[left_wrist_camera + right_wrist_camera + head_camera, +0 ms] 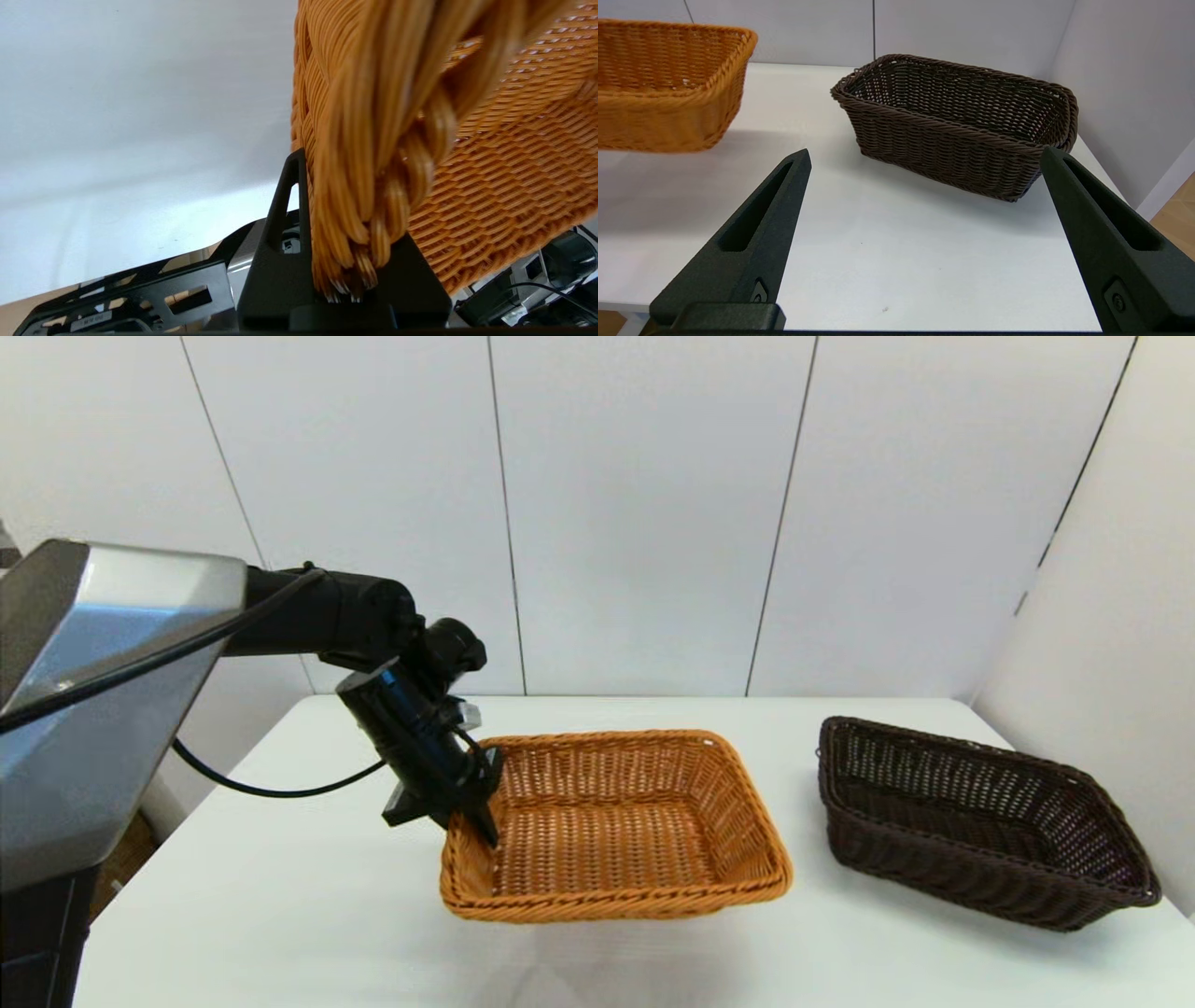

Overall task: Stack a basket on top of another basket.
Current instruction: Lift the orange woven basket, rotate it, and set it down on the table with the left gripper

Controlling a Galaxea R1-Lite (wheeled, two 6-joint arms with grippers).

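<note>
The robot's left gripper was clamped on the braided rim at the left end of the orange-tan basket, one finger inside the wall and the other outside it, the rim pinched tight between them. In the right wrist view the basket's underside hung clear of the white table, with shadow beneath, so the basket appeared lifted off the surface, toward the table's front and left of its centre. In the left wrist view the rim's twisted strands filled the space between the fingers, and one black finger stood against the outer weave.

Right of it, across an open strip of bare tabletop, the dark brown basket sat on the table near the right edge and close to the right-hand wall panel, turned at an angle to the table's front edge. Both baskets held nothing. Nothing lay on the table between the two.

The right gripper showed only in its own wrist view, low at the table's front edge, its fingers spread wide and gripping nothing, with the dark brown basket framed between them farther back.

No label or lettering could be read on either basket or on the arms. White wall panels closed off the far edge of the table.
</note>
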